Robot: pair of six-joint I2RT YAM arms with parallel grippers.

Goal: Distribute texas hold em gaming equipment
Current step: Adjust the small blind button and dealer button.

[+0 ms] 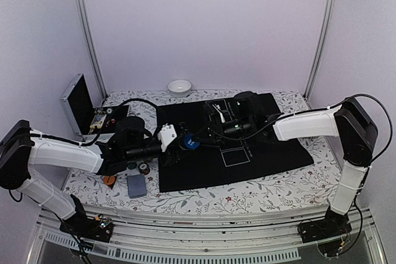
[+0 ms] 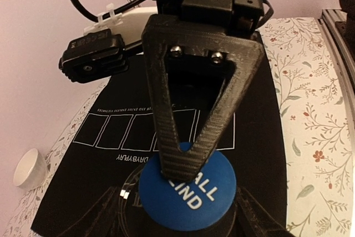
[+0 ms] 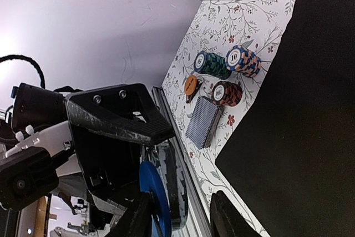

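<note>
Light, rigid, slick blue round plastic button disc (image 2: 206, 193) sits clamped rim-to-rim in the left jaws. The right jaws straddle it, parted; pinching its flat faces seems surest.

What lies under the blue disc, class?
Right below the blue disc is another round disc, a dark one; farther down lies the black mat, printed with a row of white card outlines. The patch straight beneath is covered by the discs, both held up off the mat.
</note>
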